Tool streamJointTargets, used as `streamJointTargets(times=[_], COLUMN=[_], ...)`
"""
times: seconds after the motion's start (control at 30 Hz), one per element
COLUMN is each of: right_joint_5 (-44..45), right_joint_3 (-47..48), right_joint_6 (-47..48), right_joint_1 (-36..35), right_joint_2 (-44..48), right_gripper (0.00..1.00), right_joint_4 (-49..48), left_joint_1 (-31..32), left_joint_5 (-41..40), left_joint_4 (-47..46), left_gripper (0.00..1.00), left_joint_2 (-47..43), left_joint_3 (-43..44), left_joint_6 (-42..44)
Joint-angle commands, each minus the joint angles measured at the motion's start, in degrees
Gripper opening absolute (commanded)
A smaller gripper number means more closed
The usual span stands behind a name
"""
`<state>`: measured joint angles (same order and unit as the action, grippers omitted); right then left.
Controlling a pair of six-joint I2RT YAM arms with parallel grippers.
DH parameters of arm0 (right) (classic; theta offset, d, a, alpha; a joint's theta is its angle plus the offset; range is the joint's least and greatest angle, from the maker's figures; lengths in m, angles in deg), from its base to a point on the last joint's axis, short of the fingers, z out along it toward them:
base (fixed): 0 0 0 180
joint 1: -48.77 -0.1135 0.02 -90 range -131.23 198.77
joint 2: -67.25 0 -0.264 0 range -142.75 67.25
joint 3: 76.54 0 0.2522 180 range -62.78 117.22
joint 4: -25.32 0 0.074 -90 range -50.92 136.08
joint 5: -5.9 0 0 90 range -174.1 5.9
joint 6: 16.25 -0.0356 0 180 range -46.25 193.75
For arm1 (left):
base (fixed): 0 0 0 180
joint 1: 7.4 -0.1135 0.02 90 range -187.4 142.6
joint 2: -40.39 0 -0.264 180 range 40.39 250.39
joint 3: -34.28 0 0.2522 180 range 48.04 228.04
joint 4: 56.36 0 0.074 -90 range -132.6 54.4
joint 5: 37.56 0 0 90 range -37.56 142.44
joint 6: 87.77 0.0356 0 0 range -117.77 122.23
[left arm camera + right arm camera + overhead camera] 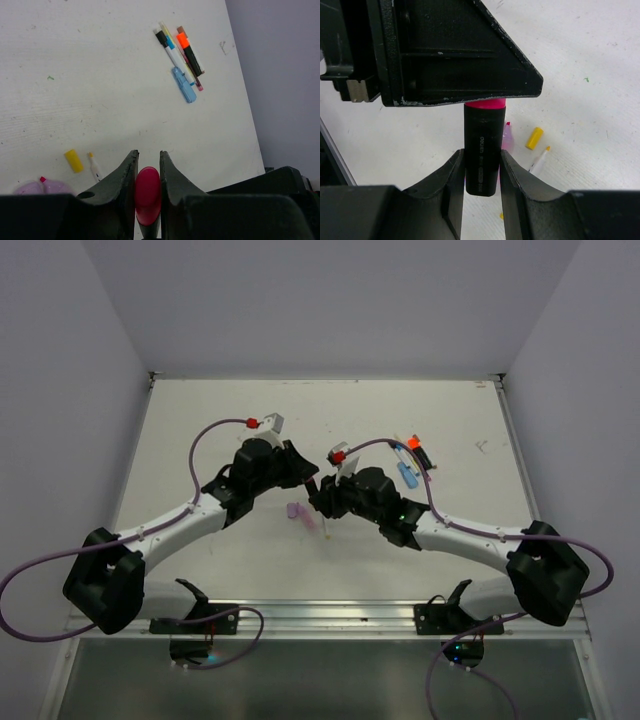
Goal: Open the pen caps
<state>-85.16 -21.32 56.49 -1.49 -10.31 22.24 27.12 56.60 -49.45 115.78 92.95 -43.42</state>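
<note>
**Pink cap pinched on one side, barrel on the other, ready for a straight pull**

Starting on the left: my left gripper [148, 156] has its fingers pinching the pink plastic cap [147, 192] of a stubby highlighter, one pad on each side and no gap showing. Low on the white table [75, 75] sit a loose yellow plastic cap [74, 160], a thin white pen with an orange tip [94, 169] just beside it, and a lilac plastic piece [297, 511]. I can't tell whether that one is a cap or a whole stub.

In the middle, the highlighter hangs in the air between the two arms, above the table centre. The cap looks seated on the black plastic barrel [480, 130], with only a thin pink band showing at the join.

On to the right: my right gripper [481, 152] clamps that barrel near its tail, fingers pressed flat on both sides.

My read on handling: light, rigid, smooth plastic, so slip is the worry, not breakage. The cap is short and rounded and could squirt out of the pads; a grip low on it, near the join, should be safest. I'd pull dead along the axis, because bending may jam the snap fit.

Far right, a bundle of capped pens [181, 55] in blue, orange and yellow lies well apart.
</note>
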Motion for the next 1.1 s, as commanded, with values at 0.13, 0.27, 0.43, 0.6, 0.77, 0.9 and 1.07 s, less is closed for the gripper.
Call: streamJointTargets(times=[0.13, 0.27, 0.43, 0.6, 0.77, 0.9, 1.07], right_joint_5=[-3.40, -7.62, -14.66, -23.17, -32.77, -38.56, -44.37], right_joint_3=[-2.07, -2.43, -0.59, 0.91, 2.31, 4.60, 6.88], right_joint_6=[0.56, 2.04, 3.37, 4.51, 4.85, 6.36, 6.44], right_joint_1=[-0.28, -0.10, 1.30, 6.03, 11.15, 11.15, 11.24], right_joint_2=[3.28, 5.40, 7.77, 10.32, 10.76, 10.15, 8.22], right_gripper=[0.16, 0.48, 0.71, 0.80, 0.81, 0.79, 0.73], right_joint_4=[-5.48, -3.64, 1.01, 4.10, 5.41, 7.26, 7.08], left_joint_1=[-0.07, -0.07, -0.07, -0.60, -1.74, -1.74, -1.74], left_joint_5=[-0.74, 2.59, 8.66, 15.06, 24.64, 29.40, 32.22], left_joint_4=[-3.69, -6.24, -10.28, -13.97, -20.90, -26.00, -30.93], left_gripper=[0.00, 0.00, 0.00, 0.00, 0.00, 0.00, 0.00], left_joint_2=[-2.44, -4.72, -7.98, -11.32, -12.55, -11.85, -11.50], left_joint_3=[1.59, 0.62, -1.57, -3.77, -6.32, -7.20, -7.90], left_joint_6=[1.17, 4.77, 8.90, 13.21, 13.66, 12.34, 10.93])
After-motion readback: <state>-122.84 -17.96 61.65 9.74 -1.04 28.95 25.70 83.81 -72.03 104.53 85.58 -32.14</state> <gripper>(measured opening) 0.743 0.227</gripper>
